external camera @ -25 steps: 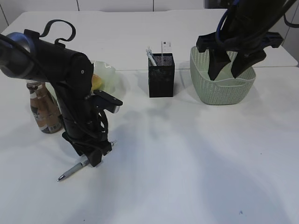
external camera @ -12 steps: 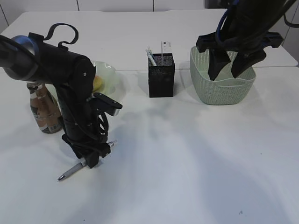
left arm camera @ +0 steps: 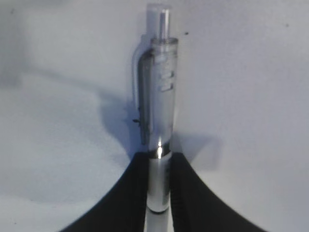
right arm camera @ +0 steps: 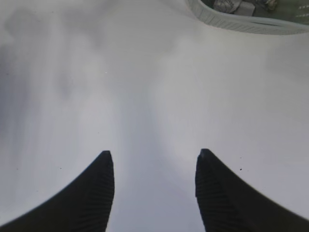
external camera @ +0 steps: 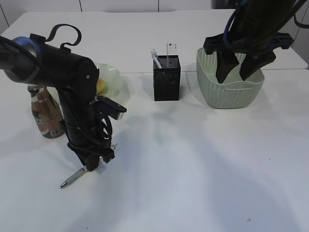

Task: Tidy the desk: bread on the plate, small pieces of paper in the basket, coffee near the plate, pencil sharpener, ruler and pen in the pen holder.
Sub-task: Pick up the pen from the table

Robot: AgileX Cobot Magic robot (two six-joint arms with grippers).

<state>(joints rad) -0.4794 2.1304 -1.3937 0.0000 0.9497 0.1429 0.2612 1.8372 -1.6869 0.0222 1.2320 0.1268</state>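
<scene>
White bench, plain. Left jaws [left arm camera: 158, 186] pinched onto the pen [left arm camera: 158, 125] mid-barrel: light, stiff, slick metal, could swivel. Right jaws [right arm camera: 154, 169] gape wide, holding nothing.

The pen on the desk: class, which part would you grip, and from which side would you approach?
Probably the middle of the barrel, from straight above. The pen lies flat on the desk, slim and round, so fingers either side of it can pinch across its width, as the left gripper does.
</scene>
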